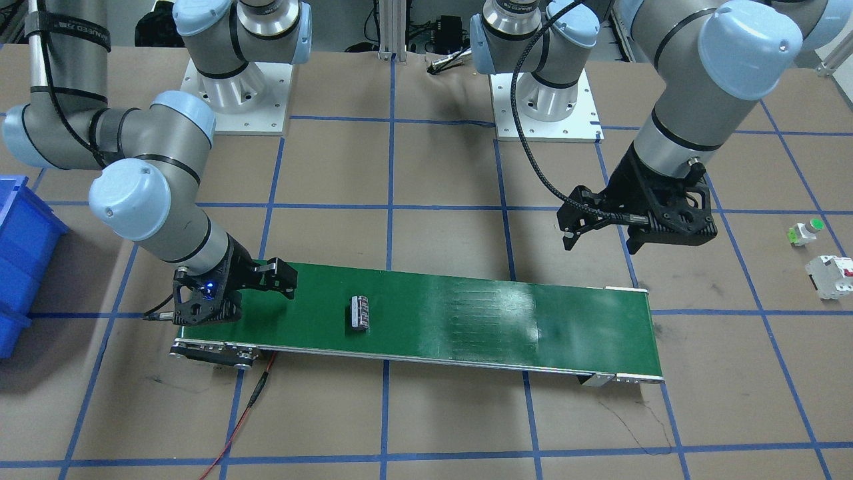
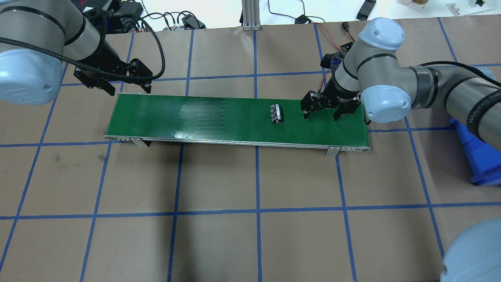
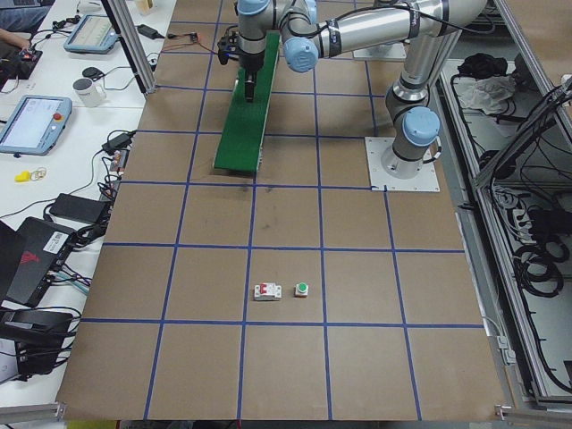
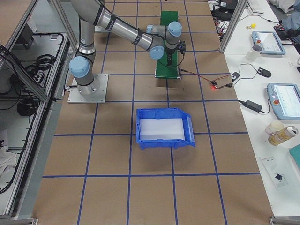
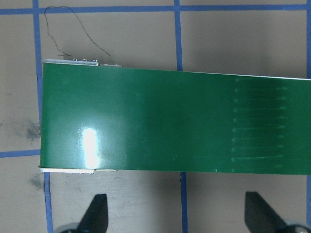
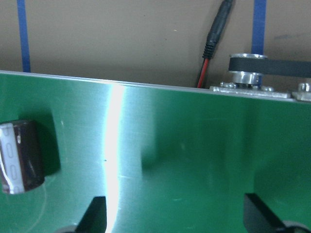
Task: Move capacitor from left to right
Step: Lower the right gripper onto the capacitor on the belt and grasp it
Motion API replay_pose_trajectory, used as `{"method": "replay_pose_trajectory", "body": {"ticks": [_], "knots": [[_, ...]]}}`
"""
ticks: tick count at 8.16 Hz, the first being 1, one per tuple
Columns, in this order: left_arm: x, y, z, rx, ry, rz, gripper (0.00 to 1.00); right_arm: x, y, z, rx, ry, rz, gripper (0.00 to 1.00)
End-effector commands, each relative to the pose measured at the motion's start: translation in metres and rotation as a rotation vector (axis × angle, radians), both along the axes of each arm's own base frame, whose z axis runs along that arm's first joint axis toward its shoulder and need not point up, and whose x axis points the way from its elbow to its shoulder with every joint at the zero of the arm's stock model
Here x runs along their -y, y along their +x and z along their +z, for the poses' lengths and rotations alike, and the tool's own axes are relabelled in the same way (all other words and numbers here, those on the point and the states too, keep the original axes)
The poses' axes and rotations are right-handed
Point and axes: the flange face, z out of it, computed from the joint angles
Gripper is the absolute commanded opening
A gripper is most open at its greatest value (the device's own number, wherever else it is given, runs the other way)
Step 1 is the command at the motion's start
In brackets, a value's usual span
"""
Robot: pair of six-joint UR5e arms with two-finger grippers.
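The capacitor (image 1: 360, 313), stubby and dark with pale stripes, lies on the green conveyor belt (image 1: 466, 313). In the overhead view the capacitor (image 2: 276, 113) is on the belt's (image 2: 219, 117) right half. My right gripper (image 2: 321, 116) is open and empty, low over the belt's right end, a short way right of the capacitor and not touching it. In the right wrist view the capacitor (image 6: 19, 155) sits at the left edge, outside the open gripper (image 6: 175, 216). My left gripper (image 2: 130, 91) is open and empty above the belt's left end, which shows bare in the left wrist view (image 5: 170, 121).
A blue bin (image 2: 477, 156) stands on the table beyond the belt's right end. A white breaker with a red switch (image 1: 830, 277) and a small green-capped part (image 1: 804, 231) lie on the table past the belt's left end. A red wire (image 1: 246, 407) runs from the belt's motor end.
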Motion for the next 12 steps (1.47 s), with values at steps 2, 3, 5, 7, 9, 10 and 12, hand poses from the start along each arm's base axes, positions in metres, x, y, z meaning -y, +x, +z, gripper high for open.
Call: {"method": "replay_pose_trajectory", "body": {"ticks": [2, 3, 5, 7, 9, 10, 12], "knots": [[-0.001, 0.0, 0.0, 0.0, 0.003, -0.002, 1.0, -0.006, 0.037, 0.006, -0.005, -0.024, -0.004, 1.0], [0.0, 0.0, -0.002, -0.001, 0.006, -0.002, 1.0, -0.005, 0.037, 0.005, -0.005, -0.02, -0.021, 1.0], [0.0, 0.0, -0.001, 0.0, 0.002, -0.002, 1.0, -0.004, 0.04, 0.0, -0.016, -0.019, -0.016, 0.98], [0.001, 0.001, -0.002, 0.0, 0.003, 0.0, 1.0, -0.005, 0.032, -0.004, -0.113, -0.019, -0.011, 0.87], [0.001, 0.0, -0.002, 0.0, 0.002, -0.002, 1.0, -0.006, 0.031, -0.005, -0.12, -0.012, -0.002, 0.56], [0.0, 0.0, -0.002, 0.0, 0.003, -0.002, 1.0, -0.006, 0.03, -0.004, -0.136, -0.013, -0.001, 0.42], [0.0, 0.0, -0.001, 0.0, 0.001, -0.005, 1.0, -0.006, 0.028, -0.001, -0.144, -0.018, 0.0, 0.09]]}}
